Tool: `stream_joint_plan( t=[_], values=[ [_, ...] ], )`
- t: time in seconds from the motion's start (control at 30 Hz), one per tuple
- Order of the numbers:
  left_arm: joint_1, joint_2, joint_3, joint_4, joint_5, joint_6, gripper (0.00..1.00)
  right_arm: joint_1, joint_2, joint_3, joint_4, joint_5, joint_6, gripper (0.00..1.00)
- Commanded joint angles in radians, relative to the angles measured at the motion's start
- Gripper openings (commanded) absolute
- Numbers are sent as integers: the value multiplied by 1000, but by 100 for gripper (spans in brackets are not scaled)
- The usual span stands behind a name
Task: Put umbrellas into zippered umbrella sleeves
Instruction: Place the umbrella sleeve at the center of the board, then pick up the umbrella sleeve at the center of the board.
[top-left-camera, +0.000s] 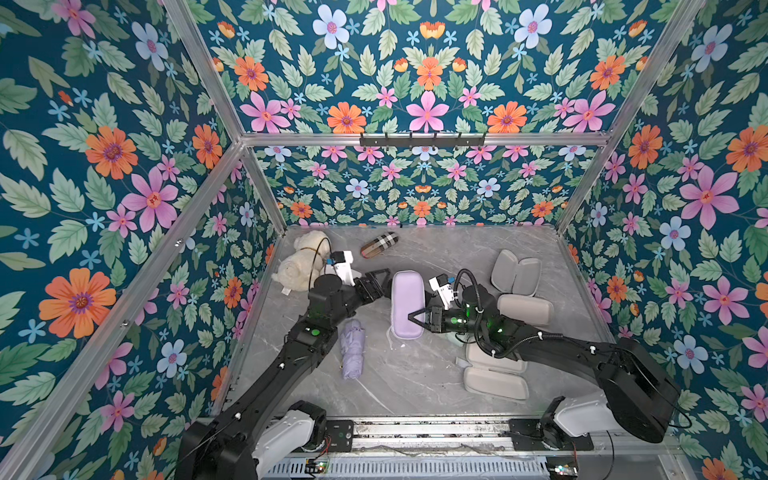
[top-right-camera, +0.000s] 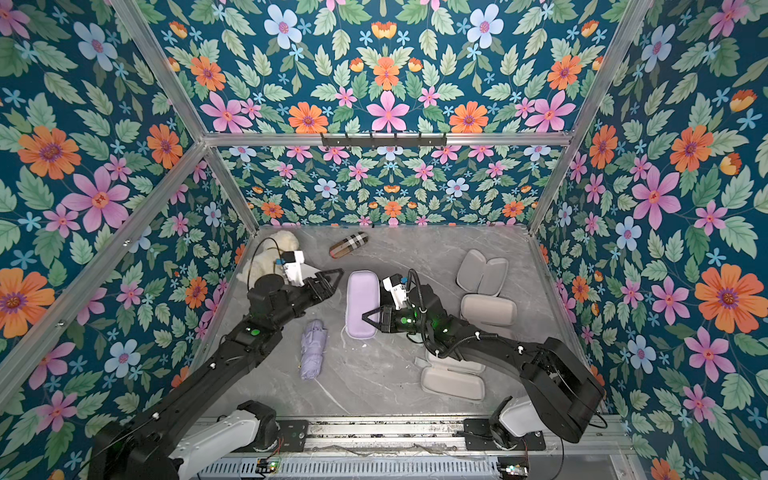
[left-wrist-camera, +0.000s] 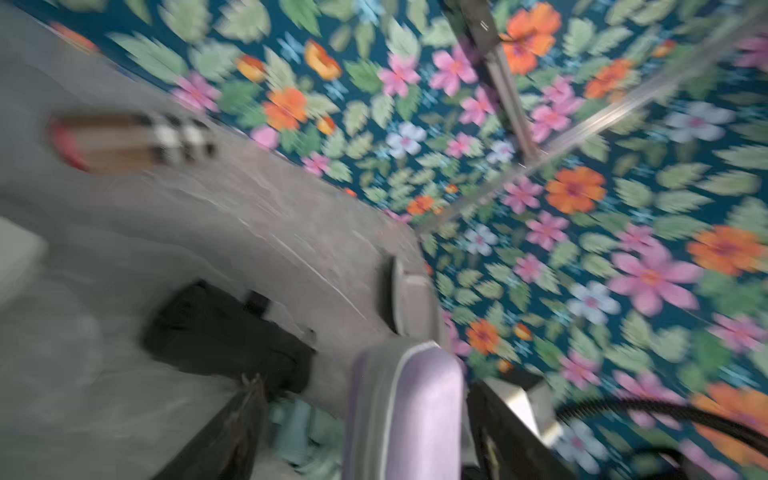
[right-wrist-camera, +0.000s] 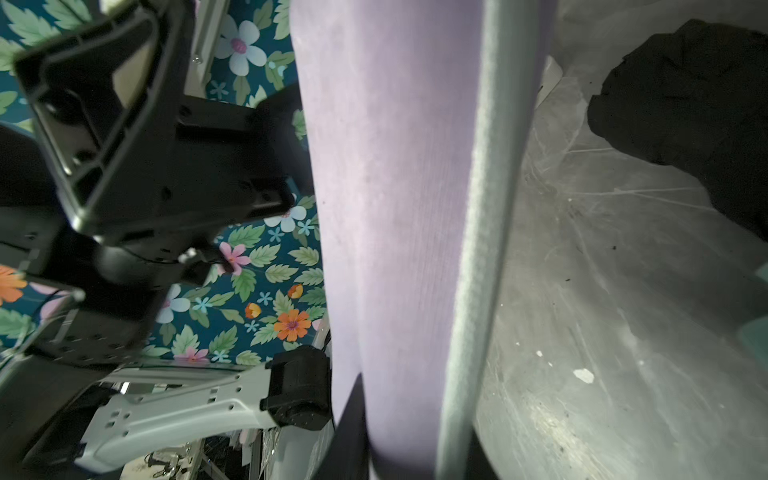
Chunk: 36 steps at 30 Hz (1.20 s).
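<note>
The lavender sleeve (top-left-camera: 407, 303) is being pinched at its edge by the closed right pincer (top-left-camera: 413, 318). The left pincer (top-left-camera: 383, 284) is being held wide open beside it, empty.

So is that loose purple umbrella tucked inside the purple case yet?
No, the lavender umbrella lies bare on the table, apart from the lavender sleeve.

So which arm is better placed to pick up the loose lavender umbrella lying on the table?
Left. The left end effector is open and free, and the lavender umbrella lies beside the left arm. The right end effector grips the lavender sleeve.
</note>
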Motion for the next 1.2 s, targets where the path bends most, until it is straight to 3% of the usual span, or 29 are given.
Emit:
stream_joint_plan(
  t=[0.0, 0.13, 0.3, 0.37, 0.47, 0.6, 0.67, 0.73, 0.87, 1.03, 1.17],
  values=[
    [36, 0, 139, -578, -419, 166, 82, 47, 67, 64, -6, 75, 26, 0],
    [61, -52, 258, -687, -579, 202, 82, 160, 270, 251, 32, 199, 108, 0],
    [68, -84, 340, -754, -676, 225, 83, 288, 585, 593, -17, 310, 275, 6],
    [70, -96, 352, -758, -680, 235, 83, 325, 717, 754, -86, 316, 326, 14],
    [71, -108, 348, -748, -656, 238, 83, 342, 867, 947, -236, 335, 380, 16],
    [71, -115, 317, -730, -628, 238, 83, 338, 966, 1100, -376, 302, 378, 22],
    [72, -115, 296, -708, -615, 240, 84, 339, 976, 1152, -454, 290, 353, 33],
    [73, -109, 280, -681, -593, 241, 84, 339, 958, 1145, -496, 283, 366, 49],
    [72, -78, 272, -636, -542, 243, 85, 334, 854, 1046, -522, 252, 357, 60],
    [73, -53, 278, -578, -521, 282, 86, 280, 629, 821, -604, 241, 285, 61],
    [70, 10, 265, -504, -438, 323, 84, 144, 385, 573, -745, 253, 202, 58]
  ],
)
